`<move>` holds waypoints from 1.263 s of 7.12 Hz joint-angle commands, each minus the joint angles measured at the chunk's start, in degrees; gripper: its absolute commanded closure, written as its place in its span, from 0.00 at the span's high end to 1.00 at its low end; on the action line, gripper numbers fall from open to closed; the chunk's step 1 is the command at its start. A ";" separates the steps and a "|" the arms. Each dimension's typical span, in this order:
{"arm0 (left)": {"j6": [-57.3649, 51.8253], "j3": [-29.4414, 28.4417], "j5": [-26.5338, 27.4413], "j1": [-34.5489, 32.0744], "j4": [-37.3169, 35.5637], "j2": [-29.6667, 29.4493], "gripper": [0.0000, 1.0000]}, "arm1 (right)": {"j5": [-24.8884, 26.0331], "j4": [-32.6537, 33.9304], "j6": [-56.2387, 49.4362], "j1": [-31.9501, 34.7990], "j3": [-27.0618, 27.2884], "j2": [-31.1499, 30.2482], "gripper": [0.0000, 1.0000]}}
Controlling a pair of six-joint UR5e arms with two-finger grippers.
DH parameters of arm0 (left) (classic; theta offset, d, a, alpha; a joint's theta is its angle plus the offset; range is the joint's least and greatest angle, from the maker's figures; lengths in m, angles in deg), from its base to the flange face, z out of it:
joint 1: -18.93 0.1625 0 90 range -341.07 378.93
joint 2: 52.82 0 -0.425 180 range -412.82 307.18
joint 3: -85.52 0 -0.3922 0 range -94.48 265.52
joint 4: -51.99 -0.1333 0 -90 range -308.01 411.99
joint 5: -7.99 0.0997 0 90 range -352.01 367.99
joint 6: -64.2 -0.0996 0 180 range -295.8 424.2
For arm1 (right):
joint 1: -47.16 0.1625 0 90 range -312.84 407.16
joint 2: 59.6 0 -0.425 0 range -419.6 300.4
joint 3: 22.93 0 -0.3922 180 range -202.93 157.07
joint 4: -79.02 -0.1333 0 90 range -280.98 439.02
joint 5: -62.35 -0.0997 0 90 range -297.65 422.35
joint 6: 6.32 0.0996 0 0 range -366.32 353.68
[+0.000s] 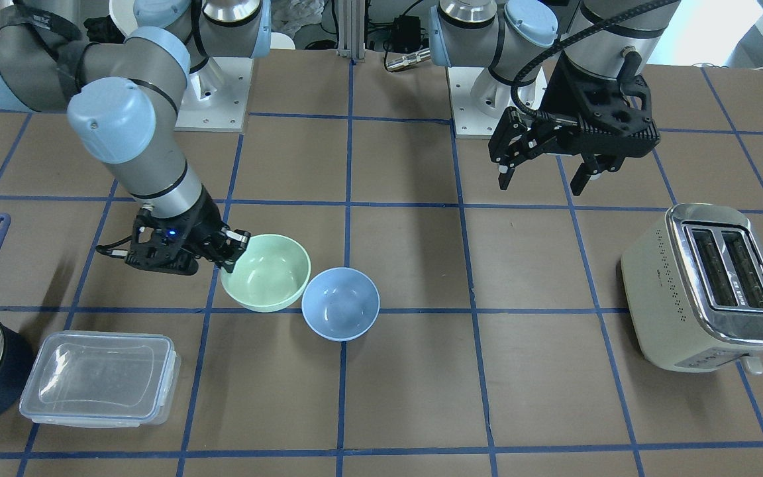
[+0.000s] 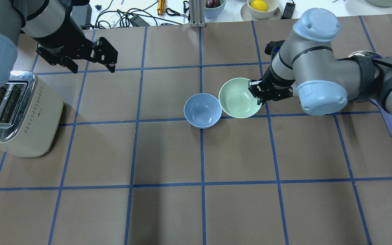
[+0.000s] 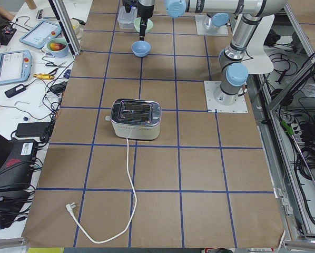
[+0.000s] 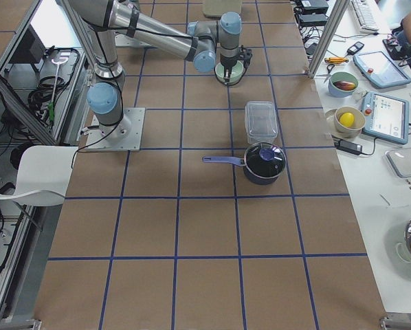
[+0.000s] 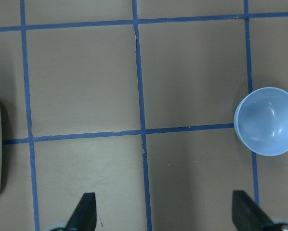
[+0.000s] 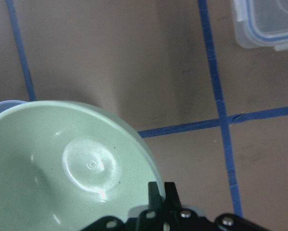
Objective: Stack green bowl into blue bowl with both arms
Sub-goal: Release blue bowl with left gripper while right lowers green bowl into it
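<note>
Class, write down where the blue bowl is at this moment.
In the overhead view the blue bowl sits near the middle of the frame, immediately left of the green bowl, whose rim the right gripper grips.

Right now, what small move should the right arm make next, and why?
Probably shift the lifted green bowl over the blue bowl and lower it in: the right gripper is shut on its rim, and the empty blue bowl sits beside it.

The right gripper (image 1: 232, 255) has its jaws closed on the rim of the green bowl (image 1: 269, 271), which is just beside the blue bowl (image 1: 340, 303). The left gripper (image 1: 542, 185) hangs above the tabletop (image 1: 408, 397), jaws apart, near a toaster (image 1: 706, 285)
</note>
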State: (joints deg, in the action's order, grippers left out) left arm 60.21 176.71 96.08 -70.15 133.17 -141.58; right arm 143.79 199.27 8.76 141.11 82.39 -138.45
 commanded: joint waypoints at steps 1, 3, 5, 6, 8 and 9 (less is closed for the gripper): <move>-0.22 -0.13 0.06 0.40 0.03 0.16 1.00 | -0.24 -0.02 5.40 7.10 -4.67 5.95 0.00; 0.03 -0.22 2.69 0.49 0.20 0.43 1.00 | -0.50 -0.02 4.70 8.00 -5.21 9.41 0.00; 1.26 -0.31 2.61 0.84 0.38 0.60 1.00 | -3.75 0.16 4.26 8.00 -6.70 11.08 0.00; 3.44 -0.40 2.18 0.93 0.38 0.60 1.00 | -3.05 0.07 4.43 8.00 -6.80 11.43 0.07; 4.96 -0.40 2.08 1.11 0.38 0.60 1.00 | -2.52 0.07 4.35 8.00 -6.97 11.27 1.00; 4.96 -0.40 2.08 1.72 0.73 0.60 1.00 | -0.87 -0.45 4.26 7.74 -8.02 10.65 1.00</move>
State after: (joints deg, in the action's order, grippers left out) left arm 64.88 176.31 98.18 -68.95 133.63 -141.00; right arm 141.51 199.28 13.09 149.07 75.30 -127.27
